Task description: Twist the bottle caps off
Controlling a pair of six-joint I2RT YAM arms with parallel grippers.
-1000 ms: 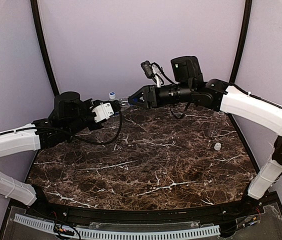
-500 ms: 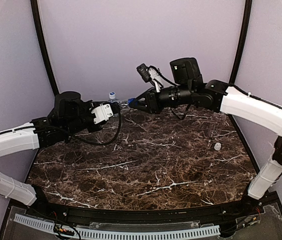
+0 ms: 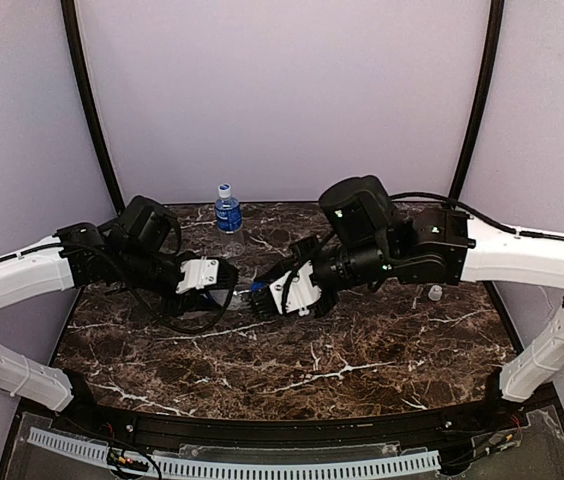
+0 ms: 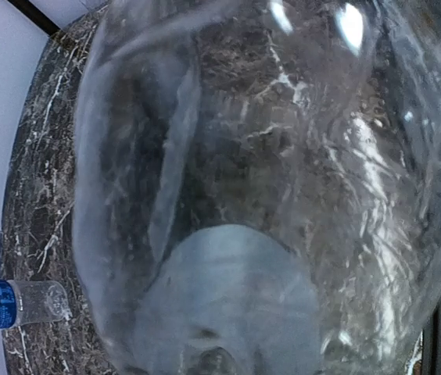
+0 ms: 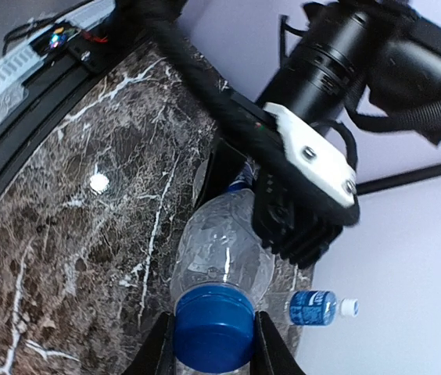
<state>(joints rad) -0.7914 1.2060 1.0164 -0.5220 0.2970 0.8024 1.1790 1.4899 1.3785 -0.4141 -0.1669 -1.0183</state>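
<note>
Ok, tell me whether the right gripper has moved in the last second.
Yes. The right gripper has come from the table's back edge toward the near side, now level with the loose white cap, fingers shut on the dark blue cap.

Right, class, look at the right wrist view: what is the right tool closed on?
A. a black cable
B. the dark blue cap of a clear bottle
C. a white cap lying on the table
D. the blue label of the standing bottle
B: the right tool has a finger pressed against each side of the dark blue cap, which sits on the neck of the clear bottle.
</note>
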